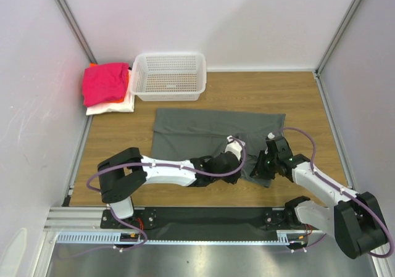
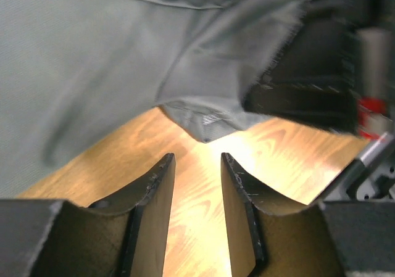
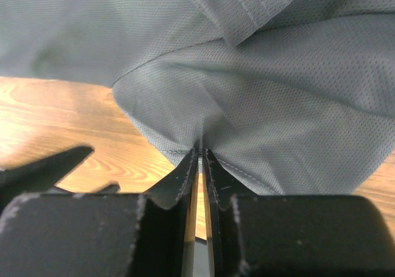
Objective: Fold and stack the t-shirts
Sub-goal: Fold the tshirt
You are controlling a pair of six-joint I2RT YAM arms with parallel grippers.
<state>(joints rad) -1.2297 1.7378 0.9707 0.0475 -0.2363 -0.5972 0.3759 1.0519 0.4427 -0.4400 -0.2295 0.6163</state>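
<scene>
The dark grey t-shirt (image 1: 197,129) lies spread across the middle of the wooden table, its near right part bunched up. My right gripper (image 1: 266,160) is shut on that shirt's hem edge (image 3: 203,142), the cloth (image 3: 259,104) pulled taut from the fingertips. My left gripper (image 1: 231,148) is open and empty just in front of a grey corner (image 2: 203,126), over bare wood. A folded stack of pink (image 1: 105,82), orange (image 1: 128,74) and white (image 1: 111,107) t-shirts sits at the back left.
A white mesh basket (image 1: 168,74) stands at the back, next to the stack. Grey walls close the left, back and right. The two grippers are close together near the table's front right; my right arm (image 2: 333,61) fills the left wrist view's right side.
</scene>
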